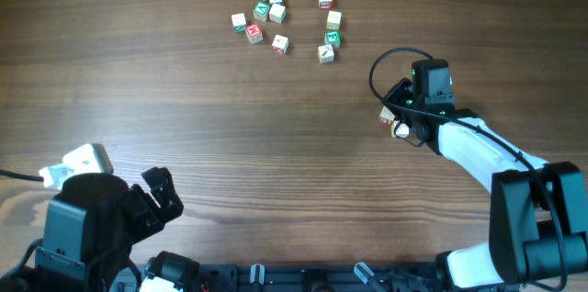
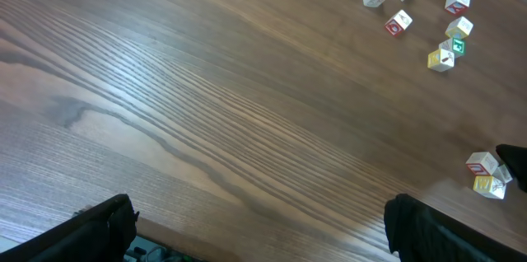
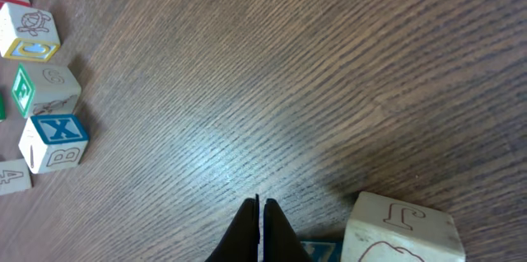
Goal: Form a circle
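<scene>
Your worktop (image 1: pixel 184 99) is brown wood with a strong grain. Your left pincer (image 1: pixel 165 193) stands wide open and has hold of nothing. Your right pincer (image 3: pixel 259 212) is closed tight, fingertips pressed together with nothing between them. The circle (image 1: pixel 277 14) lies well ahead of the right pincer and off to its left. It is a clump of small letter cubes with a short column beside it, not a closed ring. Three stray cubes (image 1: pixel 386 115) sit just beside the right pincer's tips.
</scene>
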